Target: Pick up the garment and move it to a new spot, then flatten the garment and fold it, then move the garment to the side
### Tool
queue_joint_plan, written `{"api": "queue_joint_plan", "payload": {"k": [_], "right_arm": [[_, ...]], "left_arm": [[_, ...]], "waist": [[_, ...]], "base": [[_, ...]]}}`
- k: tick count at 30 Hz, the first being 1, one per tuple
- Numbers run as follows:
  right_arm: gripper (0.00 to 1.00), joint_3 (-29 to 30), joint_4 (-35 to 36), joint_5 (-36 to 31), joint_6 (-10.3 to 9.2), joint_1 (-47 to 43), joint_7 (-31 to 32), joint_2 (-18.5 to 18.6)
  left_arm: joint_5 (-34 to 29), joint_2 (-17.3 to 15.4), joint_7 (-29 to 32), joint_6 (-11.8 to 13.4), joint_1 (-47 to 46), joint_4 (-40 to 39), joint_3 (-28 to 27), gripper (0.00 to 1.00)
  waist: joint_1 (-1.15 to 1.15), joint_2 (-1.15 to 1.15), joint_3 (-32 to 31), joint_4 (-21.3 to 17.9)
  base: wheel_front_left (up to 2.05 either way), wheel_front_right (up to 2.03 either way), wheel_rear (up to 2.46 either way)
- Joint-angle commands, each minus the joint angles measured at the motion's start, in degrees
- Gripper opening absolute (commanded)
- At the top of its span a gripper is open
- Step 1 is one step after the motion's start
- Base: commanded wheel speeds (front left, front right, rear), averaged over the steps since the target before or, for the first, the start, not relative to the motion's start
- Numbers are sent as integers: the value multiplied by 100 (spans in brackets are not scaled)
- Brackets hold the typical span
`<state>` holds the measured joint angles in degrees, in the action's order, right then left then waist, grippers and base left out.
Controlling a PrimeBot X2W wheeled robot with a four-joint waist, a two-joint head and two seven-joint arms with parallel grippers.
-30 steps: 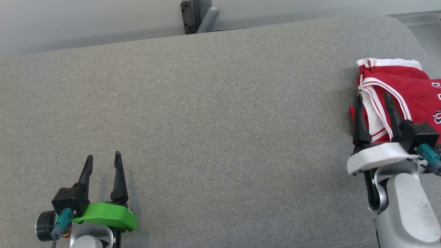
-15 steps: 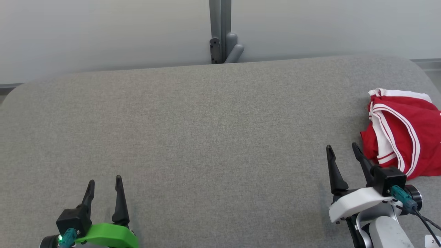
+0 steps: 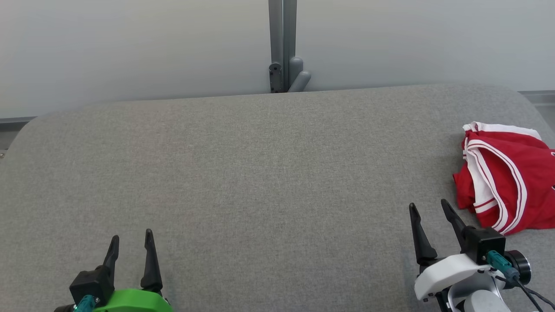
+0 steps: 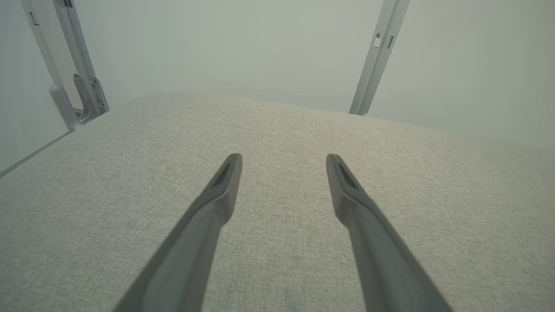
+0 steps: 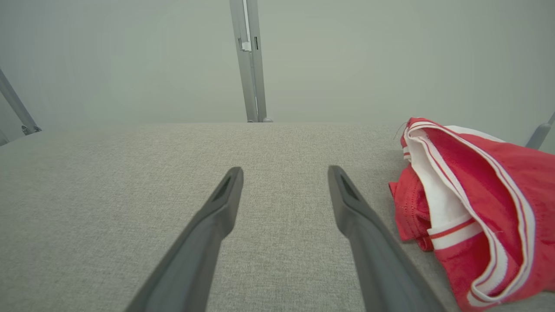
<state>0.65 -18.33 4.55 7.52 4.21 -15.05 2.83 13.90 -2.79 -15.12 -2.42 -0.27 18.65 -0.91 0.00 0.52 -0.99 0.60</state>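
The garment (image 3: 509, 177) is red with white striped trim, lying loosely folded at the right edge of the grey padded table (image 3: 260, 173); the right wrist view has the garment (image 5: 477, 203) to the right of my fingers. My right gripper (image 3: 429, 208) stands open just left of the garment's near corner, apart from it, nothing between its fingers (image 5: 347, 203). At the lower left my left gripper (image 3: 132, 237) is open over bare fabric, and its fingers (image 4: 217, 195) hold nothing.
A pale wall runs behind the table with a grey metal post and bracket (image 3: 282, 65) at the middle of the far edge. More grey posts (image 4: 377, 60) stand behind the table in the left wrist view. The table's corners are rounded.
The camera has tilted up, showing more wall. My right gripper has drawn back off the garment toward me and to the left; it stood over the red cloth before. Both grippers stayed open.
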Motion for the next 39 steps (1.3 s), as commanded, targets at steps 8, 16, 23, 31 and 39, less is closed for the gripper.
{"api": "queue_joint_plan", "payload": {"k": [8,16,23,31,39], "right_arm": [[100,-77,6,-143,-7,-80,-14,20],[100,-178,-48,-148,-7,-96,-14,20],[100,-221,-83,-170,-8,-115,-14,20],[100,-236,-101,-151,0,-42,-1,-1],[0,-241,-182,-148,1,-119,8,-20]], "left_arm": [[-87,-24,0,15,63,57,139,100],[-84,-24,0,-108,99,142,195,100],[-64,-24,0,-120,103,163,231,100],[-59,-1,0,-104,52,175,252,100],[-36,12,0,-105,102,247,269,0]], "waist": [[0,-52,88,-66],[0,-52,88,-103],[0,-52,100,-129],[0,-1,110,-142],[0,0,124,-140]], "base": [[0,0,0],[0,0,0],[0,0,0],[0,0,0],[0,0,0]]}}
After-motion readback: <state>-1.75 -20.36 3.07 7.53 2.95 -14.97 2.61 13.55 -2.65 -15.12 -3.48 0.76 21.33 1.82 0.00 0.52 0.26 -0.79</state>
